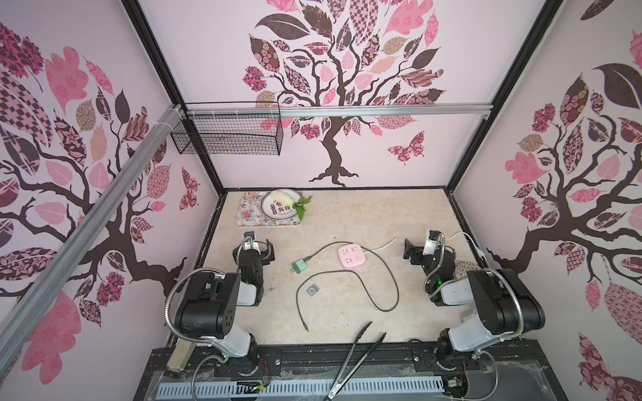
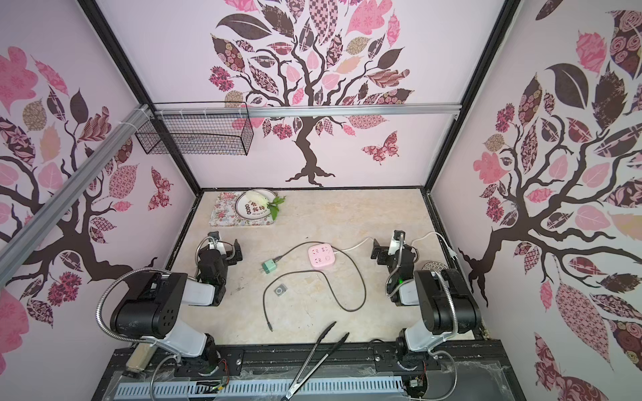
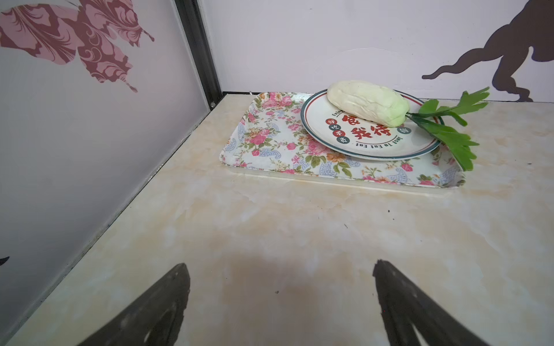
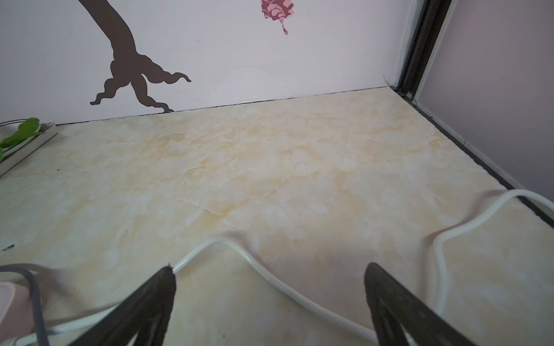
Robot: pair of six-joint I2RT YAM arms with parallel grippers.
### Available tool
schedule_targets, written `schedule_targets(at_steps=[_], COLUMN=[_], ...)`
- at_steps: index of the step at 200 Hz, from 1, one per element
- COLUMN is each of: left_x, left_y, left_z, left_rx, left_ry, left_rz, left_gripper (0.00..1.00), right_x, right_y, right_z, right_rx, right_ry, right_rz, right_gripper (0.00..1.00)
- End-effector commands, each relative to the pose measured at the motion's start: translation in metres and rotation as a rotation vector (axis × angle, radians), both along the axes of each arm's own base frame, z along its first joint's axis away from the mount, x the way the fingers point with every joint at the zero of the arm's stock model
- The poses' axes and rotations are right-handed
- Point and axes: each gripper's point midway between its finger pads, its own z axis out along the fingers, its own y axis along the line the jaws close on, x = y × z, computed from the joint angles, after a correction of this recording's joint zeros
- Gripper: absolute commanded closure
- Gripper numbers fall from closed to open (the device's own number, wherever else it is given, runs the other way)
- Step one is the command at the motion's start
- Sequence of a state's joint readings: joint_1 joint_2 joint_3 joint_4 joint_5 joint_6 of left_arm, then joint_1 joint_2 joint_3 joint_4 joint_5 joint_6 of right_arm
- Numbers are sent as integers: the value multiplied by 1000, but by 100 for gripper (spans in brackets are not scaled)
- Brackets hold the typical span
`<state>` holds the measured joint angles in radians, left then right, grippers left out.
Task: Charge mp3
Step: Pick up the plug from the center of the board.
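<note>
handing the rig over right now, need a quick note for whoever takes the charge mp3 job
Grippers: left gripper open, empty, over bare table. The right gripper is open, empty, above the white cord.
Things: mp3 flat mid-table; green charger plug and pink power strip just behind it, apart.
Done: nothing; grey cable appears joined to the charger only.
Left: cable's free end into the mp3, charger into the strip.

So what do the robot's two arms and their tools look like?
The left arm and right arm match: boxy black joint housings, pale grey-white link covers, a ribbed silver conduit looping alongside, and a green light. The left tool and right tool are matte black with tapering fingers.
</note>
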<state>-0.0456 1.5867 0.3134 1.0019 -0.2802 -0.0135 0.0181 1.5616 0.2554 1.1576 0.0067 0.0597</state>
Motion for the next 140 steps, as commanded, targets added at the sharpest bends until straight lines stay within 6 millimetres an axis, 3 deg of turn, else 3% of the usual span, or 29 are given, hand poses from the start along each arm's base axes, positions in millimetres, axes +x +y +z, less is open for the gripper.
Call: schedule_targets(at_steps=[1, 140], left_x=[8, 9], left_y=[3, 2], left_z=[14, 13], left_rx=[8, 7], left_ry=[-48, -40], left_rz=[11, 9], left_gripper=[2, 2], right_x=[9, 9], right_y=[-3, -3], right_z=[13, 12], right_rx=[-13, -16], right_ry=[-48, -42], right_rz=[-11, -11], right_gripper=[0, 0])
